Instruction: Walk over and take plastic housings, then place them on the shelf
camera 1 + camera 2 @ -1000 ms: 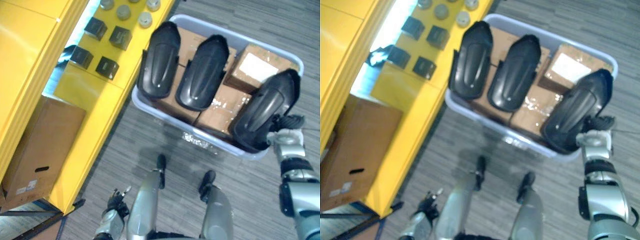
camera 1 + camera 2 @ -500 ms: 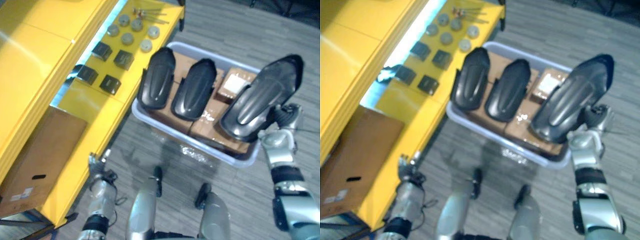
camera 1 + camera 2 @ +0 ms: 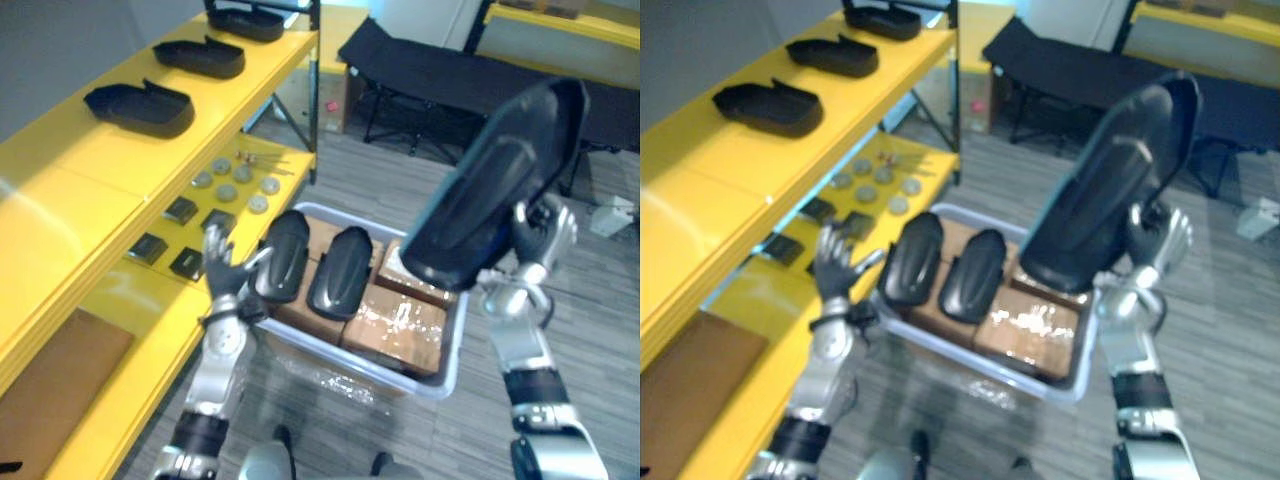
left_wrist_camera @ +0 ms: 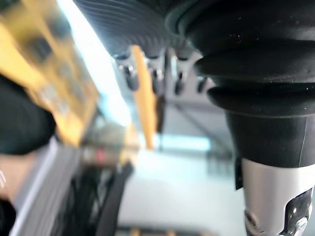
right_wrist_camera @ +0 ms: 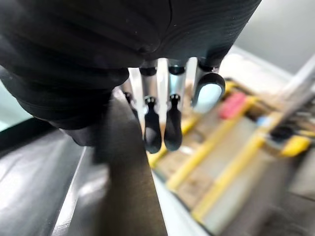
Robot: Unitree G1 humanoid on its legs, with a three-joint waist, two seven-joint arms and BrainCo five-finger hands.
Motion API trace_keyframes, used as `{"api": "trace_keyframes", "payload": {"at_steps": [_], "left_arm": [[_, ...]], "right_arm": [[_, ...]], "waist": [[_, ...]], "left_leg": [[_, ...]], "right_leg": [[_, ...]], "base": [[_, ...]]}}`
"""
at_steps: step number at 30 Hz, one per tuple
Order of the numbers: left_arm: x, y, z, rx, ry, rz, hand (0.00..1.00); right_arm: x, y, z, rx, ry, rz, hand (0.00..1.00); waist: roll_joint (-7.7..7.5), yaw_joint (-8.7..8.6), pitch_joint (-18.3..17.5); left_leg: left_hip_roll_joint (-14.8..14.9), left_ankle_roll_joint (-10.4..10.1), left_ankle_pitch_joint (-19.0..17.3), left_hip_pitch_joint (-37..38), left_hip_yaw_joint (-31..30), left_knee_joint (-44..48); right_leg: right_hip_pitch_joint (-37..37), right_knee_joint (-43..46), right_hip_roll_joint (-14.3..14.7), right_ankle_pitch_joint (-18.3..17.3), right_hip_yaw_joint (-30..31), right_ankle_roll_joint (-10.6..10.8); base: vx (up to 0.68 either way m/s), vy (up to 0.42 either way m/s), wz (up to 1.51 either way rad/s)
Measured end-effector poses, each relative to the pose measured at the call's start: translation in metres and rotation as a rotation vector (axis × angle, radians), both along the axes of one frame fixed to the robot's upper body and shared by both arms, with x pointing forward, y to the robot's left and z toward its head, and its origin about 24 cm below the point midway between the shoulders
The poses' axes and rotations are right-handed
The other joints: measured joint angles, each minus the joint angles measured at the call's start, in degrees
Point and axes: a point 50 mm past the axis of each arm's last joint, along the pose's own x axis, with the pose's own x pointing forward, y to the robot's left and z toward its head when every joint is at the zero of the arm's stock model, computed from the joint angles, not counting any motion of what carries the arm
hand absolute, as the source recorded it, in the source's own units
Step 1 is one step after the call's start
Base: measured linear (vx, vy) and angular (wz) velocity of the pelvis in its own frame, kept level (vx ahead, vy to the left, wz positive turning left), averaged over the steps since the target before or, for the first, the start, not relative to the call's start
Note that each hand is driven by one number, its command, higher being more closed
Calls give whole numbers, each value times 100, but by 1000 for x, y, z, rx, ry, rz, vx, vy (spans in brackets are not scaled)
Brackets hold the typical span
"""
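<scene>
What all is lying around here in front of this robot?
Shelf: one, yellow, left side.
Bin: one, pale grey, on the floor.
Cardboard boxes: several, brown, inside the bin.
Held housing: one, black, held high, right side.
Housings in bin: two, black, lying on the boxes.
Housings on shelf: three, black, top board.
Square parts: four, black, lower shelf board.
Round discs: about six, grey, beside them.
Folding cot: one, black, behind the bin.
Left hand: one, silver, fingers spread open, by the bin.
Right hand: one, silver, fingers curled on the held housing.
</scene>
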Motion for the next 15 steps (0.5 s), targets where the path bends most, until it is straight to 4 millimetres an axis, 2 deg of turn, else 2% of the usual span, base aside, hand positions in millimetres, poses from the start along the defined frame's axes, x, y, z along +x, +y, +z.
{"api": "trace_keyframes", "payload": {"at_steps": [1, 4, 6, 10, 11, 15], "left_arm": [[4, -4, 3, 34, 3, -43, 0], [15, -15, 6, 70, 36, -115, 0], [19, -16, 5, 78, 60, -145, 0], [23, -19, 4, 55, 106, -218, 0], [24, -21, 0, -18, 137, -263, 0], [24, -28, -7, -152, 209, -363, 0]], "right_arm": [[3, 6, 13, -45, -39, 36, 100], [7, 14, 34, -132, -89, 83, 100], [9, 20, 39, -159, -98, 120, 100], [12, 33, 39, -230, -79, 179, 100], [12, 39, 37, -262, -64, 210, 100], [13, 51, 38, -332, -60, 253, 100]], "waist": [[3, -13, -38], [17, -40, -131], [15, -42, -180], [18, -69, -193], [24, -77, -197], [34, -93, -215]], "left_leg": [[10, -17, 20, 103, 30, -64], [22, -33, 35, 214, 63, -118], [26, -34, 36, 242, 116, -128], [26, -39, 84, 245, 117, -136], [36, -44, 212, 245, 109, -215], [37, -20, 259, 246, 78, -368]], "right_leg": [[54, -46, 13, 43, 71, -9], [126, -81, 26, 105, 110, -21], [124, -83, 25, 112, 119, -21], [126, -92, 29, 144, 119, -61], [120, -138, 57, 259, 117, -132], [105, -230, 97, 296, 116, -153]], "base": [[46, 23, -25], [27, 23, -8], [-10, 19, -10], [-52, 16, -1], [-69, 9, 5], [-105, 7, 3]]}}
